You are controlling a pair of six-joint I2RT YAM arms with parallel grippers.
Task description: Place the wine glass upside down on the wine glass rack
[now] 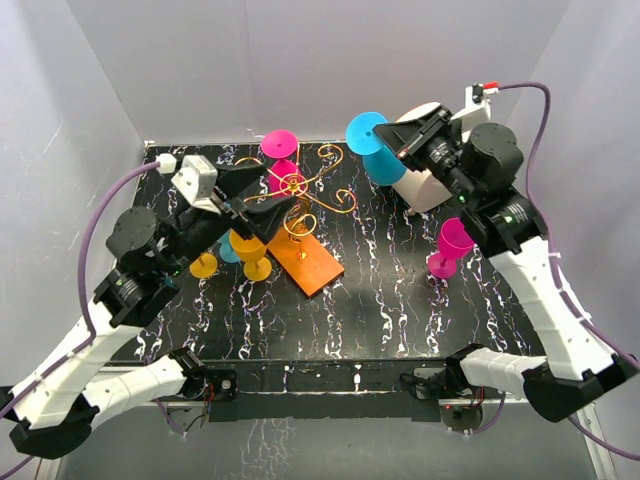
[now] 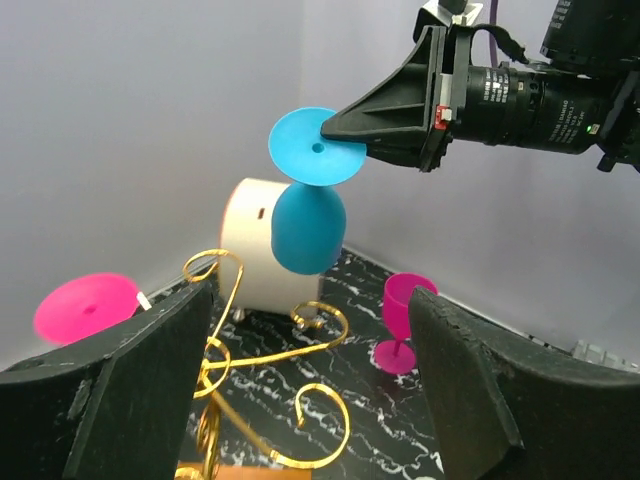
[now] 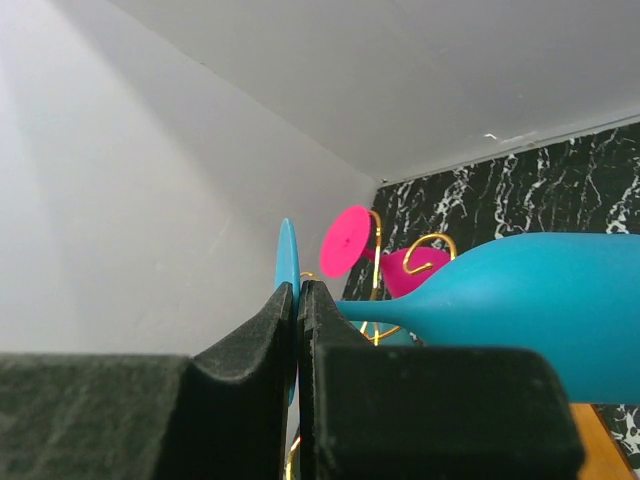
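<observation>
Closed right gripper [image 3: 298, 292] pinching foot of blue wine glass [image 3: 540, 300], pink glass [image 3: 347, 242] amid gold rack wires [image 3: 437, 237] behind

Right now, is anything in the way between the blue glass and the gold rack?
Nothing visible does. The blue wine glass hangs in the right fingers, with open air to the nearest curls of the wine glass rack. The open left fingers sit at its other side, and a pink glass hangs at its back.

Near edge: bare table [image 1: 400, 320] right of the wine glass rack [image 1: 310, 195] (the widest passage).
Rack, left side: yellow glasses [image 1: 250, 247] crowd it.
Rack, far side: hanging pink glass [image 1: 281, 150].
Above rack: left gripper [image 1: 268, 195], jaws apart.
Right edge: upright pink glass [image 1: 450, 245].
Far right corner: white cylinder [image 1: 428, 185], blue wine glass [image 1: 385, 165] held above.
</observation>
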